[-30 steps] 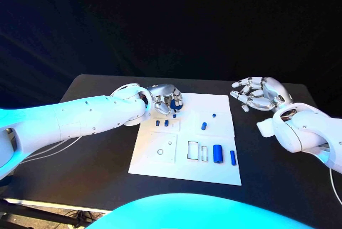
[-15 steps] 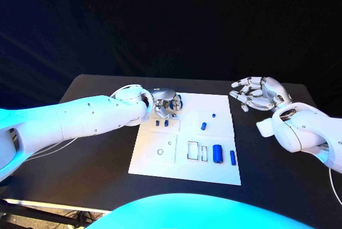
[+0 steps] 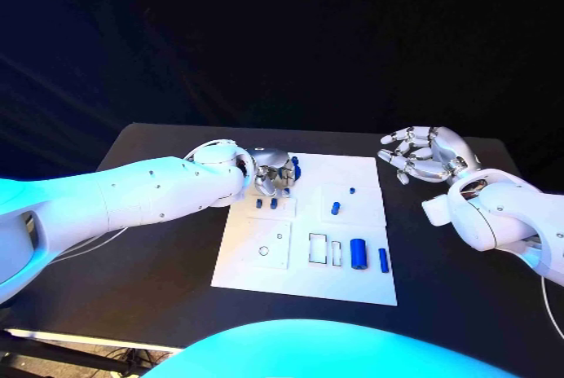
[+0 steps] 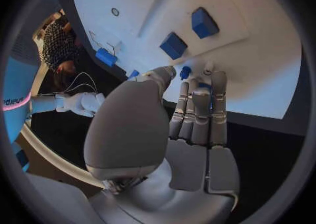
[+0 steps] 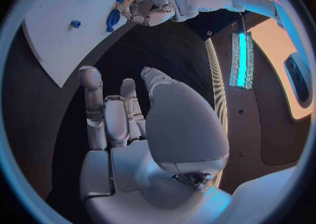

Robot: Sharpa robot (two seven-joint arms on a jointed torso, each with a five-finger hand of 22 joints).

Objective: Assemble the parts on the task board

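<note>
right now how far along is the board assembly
Early, as far as I can tell. Two small blue parts stand upright in the task board, possibly already seated. The left hand is part open beside a blue part at the board's far edge. The right hand hovers empty. The large blue cylinder, slim piece and others lie loose.

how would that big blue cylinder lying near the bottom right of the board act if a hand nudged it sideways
The blue cylinder lies on its side on the flat task board, so a sideways nudge would probably roll it. It looks smooth and rounded, so fingers might slip. It seems small and rigid, likely light.
</note>
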